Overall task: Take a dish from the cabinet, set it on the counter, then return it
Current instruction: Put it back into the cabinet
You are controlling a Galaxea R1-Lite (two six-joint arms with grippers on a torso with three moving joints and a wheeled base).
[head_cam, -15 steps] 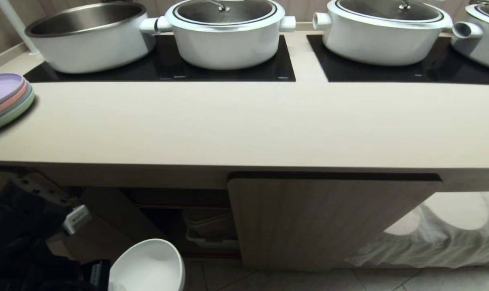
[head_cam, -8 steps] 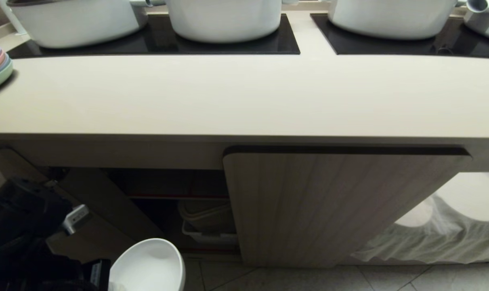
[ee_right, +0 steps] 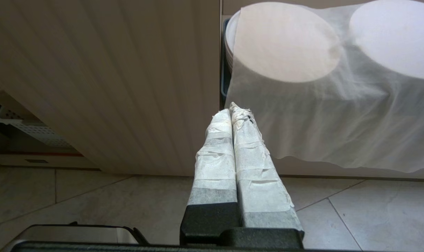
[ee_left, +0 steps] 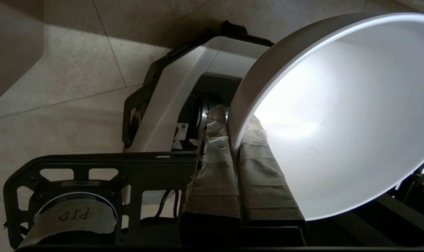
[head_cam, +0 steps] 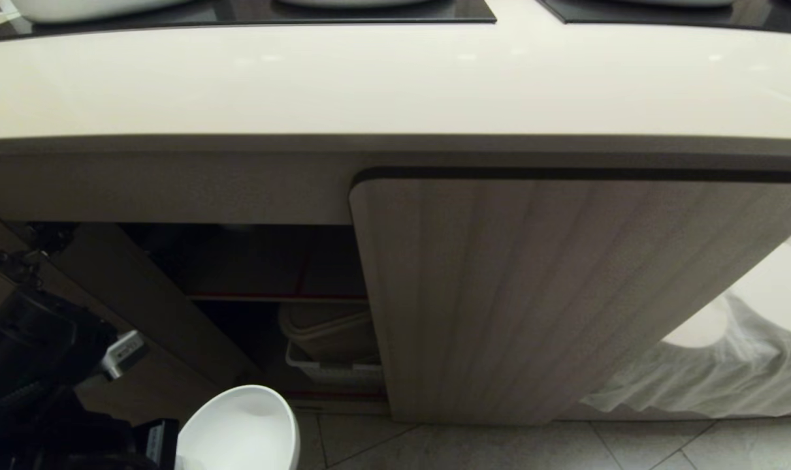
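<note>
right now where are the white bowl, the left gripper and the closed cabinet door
white bowl [head_cam: 242, 427], head view, inner wall
left gripper [ee_left: 233, 148], left wrist view, between the taped fingertips at the bowl's rim
closed cabinet door [head_cam: 532, 294], head view, fluted front

One white bowl [head_cam: 238, 427], one counter [head_cam: 395, 85], one closed fluted door [head_cam: 532, 294], two cloth-covered stacks [ee_right: 285, 42].

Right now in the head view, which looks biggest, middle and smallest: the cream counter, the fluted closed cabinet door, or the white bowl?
1. Cream counter
2. Fluted closed cabinet door
3. White bowl, though it sits nearest the camera and is cut off by the picture's edge.
</note>
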